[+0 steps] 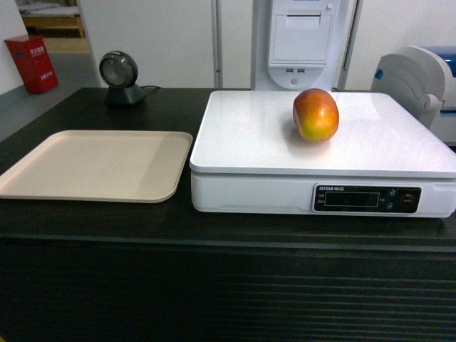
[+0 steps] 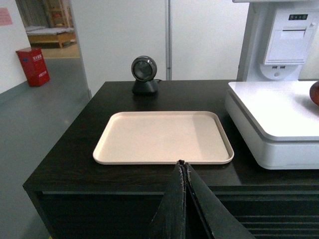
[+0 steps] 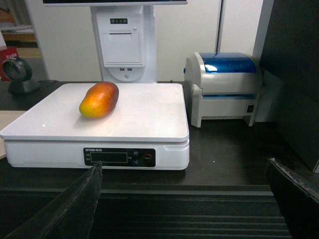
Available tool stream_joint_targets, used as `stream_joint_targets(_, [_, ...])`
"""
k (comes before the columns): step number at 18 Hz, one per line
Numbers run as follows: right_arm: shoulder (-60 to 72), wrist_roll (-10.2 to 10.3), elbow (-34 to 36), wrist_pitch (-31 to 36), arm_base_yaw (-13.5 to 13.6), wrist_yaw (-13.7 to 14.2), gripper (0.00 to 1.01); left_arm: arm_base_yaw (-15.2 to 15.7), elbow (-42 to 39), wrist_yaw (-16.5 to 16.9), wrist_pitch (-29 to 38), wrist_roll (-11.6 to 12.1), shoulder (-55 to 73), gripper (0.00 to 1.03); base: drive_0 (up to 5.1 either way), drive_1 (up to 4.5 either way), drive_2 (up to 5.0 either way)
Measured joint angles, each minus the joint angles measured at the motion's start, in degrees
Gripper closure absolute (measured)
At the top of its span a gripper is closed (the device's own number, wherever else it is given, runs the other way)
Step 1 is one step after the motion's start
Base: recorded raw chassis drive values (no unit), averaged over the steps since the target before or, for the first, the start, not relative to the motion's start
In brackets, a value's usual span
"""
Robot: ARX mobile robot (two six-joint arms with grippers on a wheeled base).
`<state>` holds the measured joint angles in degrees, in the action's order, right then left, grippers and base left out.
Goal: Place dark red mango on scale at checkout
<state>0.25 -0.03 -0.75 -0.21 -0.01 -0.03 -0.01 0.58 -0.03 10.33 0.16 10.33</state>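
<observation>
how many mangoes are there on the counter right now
1. The dark red mango lies on the scale platform, toward its back and about midway across. The beige tray to the left holds none. None other shows; one could hide beyond the views.

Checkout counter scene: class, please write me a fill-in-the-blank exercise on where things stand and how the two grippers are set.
1. The dark red mango lies on the white platform of the ____.
2. The beige tray beside the scale holds ____.
3. The left gripper has its fingers pressed ____.
4. The right gripper has its fingers spread ____, holding nothing.

Missing words: scale; nothing; together; apart
</observation>
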Motion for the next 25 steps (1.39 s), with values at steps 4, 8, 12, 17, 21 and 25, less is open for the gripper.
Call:
stream_joint_targets(4, [0.0, 0.0, 0.0, -0.07, 0.0, 0.0, 0.03, 0.0, 0.02, -0.02, -10.34, 0.0, -9.9, 1.01, 0.0, 0.0, 0.0])
stream_joint_targets(8, [0.0, 0.0, 0.0, -0.02, 0.0, 0.0, 0.03, 0.0, 0.02, 0.0, -10.54, 0.0, -9.9, 1.01, 0.0, 0.0, 0.0])
stream_joint_targets(12, [0.0, 0.0, 0.0, 0.0, 0.0, 0.0, 0.03, 0.0, 0.02, 0.0, -10.54, -0.09, -9.9, 0.69, 0.0, 0.0, 0.0])
stream_joint_targets(17, [0.0, 0.0, 0.0, -0.02, 0.0, 0.0, 0.03, 0.0, 0.02, 0.0, -10.54, -0.09, -9.9, 0.48, 0.0, 0.0, 0.0])
stream_joint_targets(21, [0.0, 0.0, 0.0, -0.02, 0.0, 0.0, 0.03, 0.0, 0.02, 0.0, -10.54, -0.09, -9.9, 0.05, 0.0, 0.0, 0.0])
stream_joint_targets(25, [0.0, 0.0, 0.0, -0.02, 0.0, 0.0, 0.03, 0.0, 0.02, 0.0, -10.54, -0.07, -9.9, 0.05, 0.0, 0.0, 0.0])
